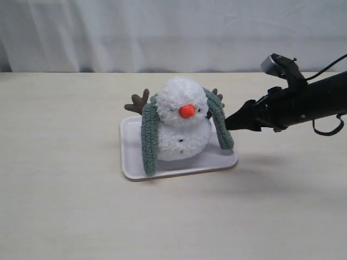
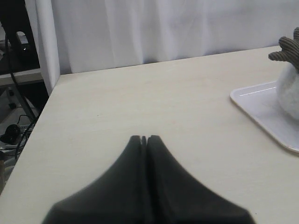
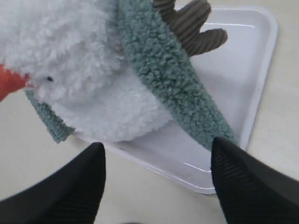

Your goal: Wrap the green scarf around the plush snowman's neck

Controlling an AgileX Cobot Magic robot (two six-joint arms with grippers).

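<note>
The plush snowman sits upright on a white tray, its orange nose facing front. The green scarf passes behind the head at the neck. Its two ends hang down in front, one on each side of the body, uncrossed. My right gripper hovers just beside the scarf's right-hand end. It stands open and holds nothing; in the right wrist view the gripper frames the tray edge below the scarf. My left gripper is shut and empty over bare table, away from the tray.
Brown twig arms stick out behind the scarf on both sides. The pale wooden table stretches around the tray. A white curtain hangs along the back edge. In the left wrist view the table's edge drops off, with cables below.
</note>
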